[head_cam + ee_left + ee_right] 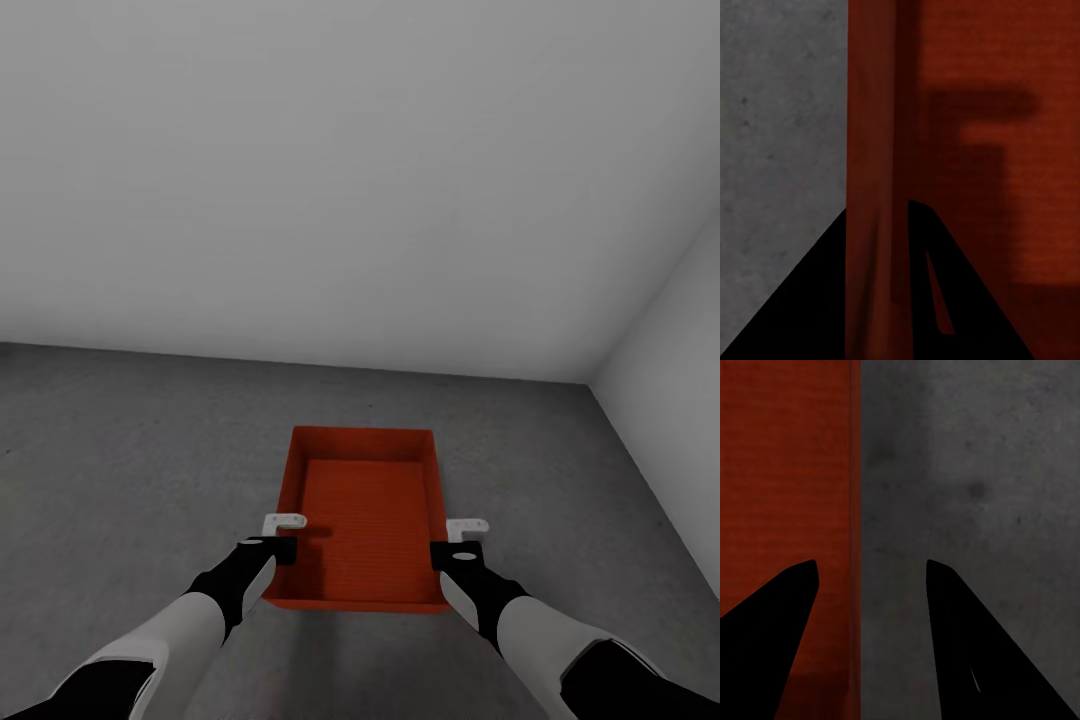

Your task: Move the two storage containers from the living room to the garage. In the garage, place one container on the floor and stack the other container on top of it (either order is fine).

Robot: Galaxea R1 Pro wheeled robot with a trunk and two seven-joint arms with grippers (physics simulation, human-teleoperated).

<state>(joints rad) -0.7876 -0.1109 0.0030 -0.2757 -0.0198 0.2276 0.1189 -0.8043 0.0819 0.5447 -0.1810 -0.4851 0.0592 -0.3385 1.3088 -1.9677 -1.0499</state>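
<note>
My left end effector (881,247) straddles the bin's (1005,150) thin side wall, one dark finger (795,315) outside over the grey floor (780,112), the other inside, casting a shadow.

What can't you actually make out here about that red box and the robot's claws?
1. Bin underside: the head view looks down from above, so contact with the floor is hidden.
2. Left jaws' grip: in the left wrist view the bin wall covers the gap between them.
3. Both arms' upper parts: cut off by the head view's bottom edge.
</note>
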